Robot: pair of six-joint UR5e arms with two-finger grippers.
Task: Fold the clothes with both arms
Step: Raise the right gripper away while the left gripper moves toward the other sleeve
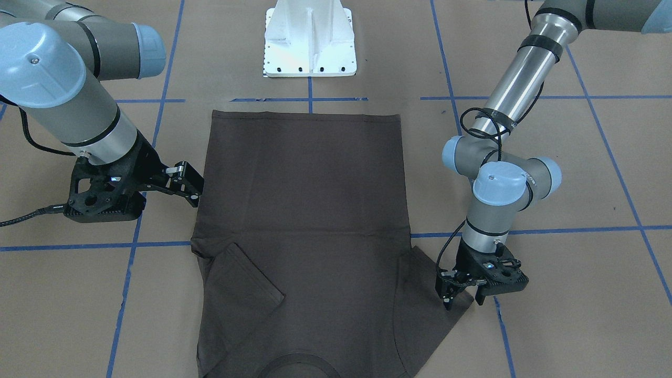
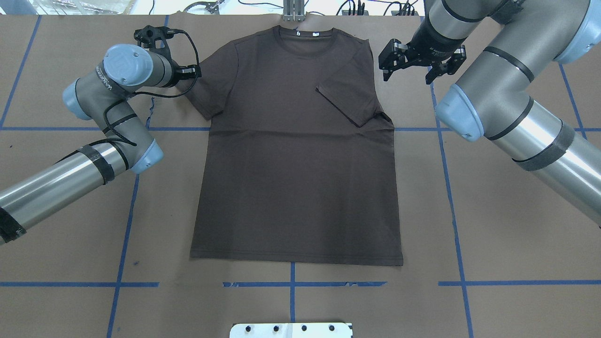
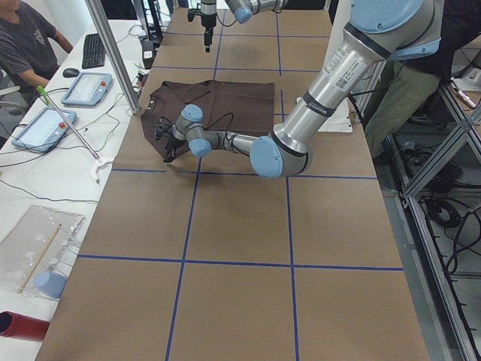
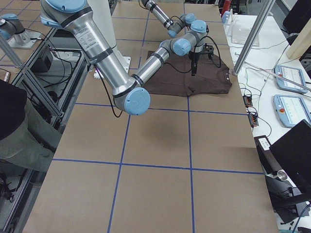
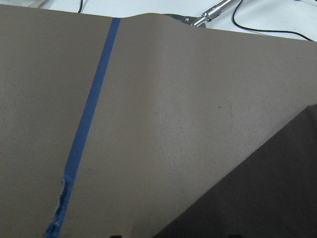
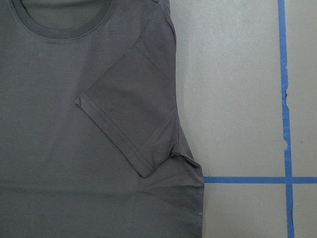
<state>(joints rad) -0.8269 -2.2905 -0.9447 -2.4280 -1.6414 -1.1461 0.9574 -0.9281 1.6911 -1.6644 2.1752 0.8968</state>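
The dark brown-grey T-shirt point(image 2: 296, 178) lies flat on the brown table, collar point(image 2: 307, 40) at the far edge. Its sleeve on my right side point(image 2: 350, 96) is folded in over the body, which also shows in the right wrist view point(image 6: 133, 114). The other sleeve point(image 2: 204, 96) lies spread out. My left gripper point(image 1: 463, 302) is open and low at that sleeve's end point(image 1: 438, 310), one finger over the cloth and one just off its edge. My right gripper point(image 2: 407, 75) is open and empty, raised beside the folded sleeve's shoulder.
The white pedestal base point(image 1: 310, 42) stands at the robot's edge of the table. Blue tape lines point(image 2: 450, 188) cross the brown paper. In the exterior left view an operator point(image 3: 26, 37) sits at a side bench with tablets point(image 3: 86, 86) and a metal pole point(image 3: 113, 53).
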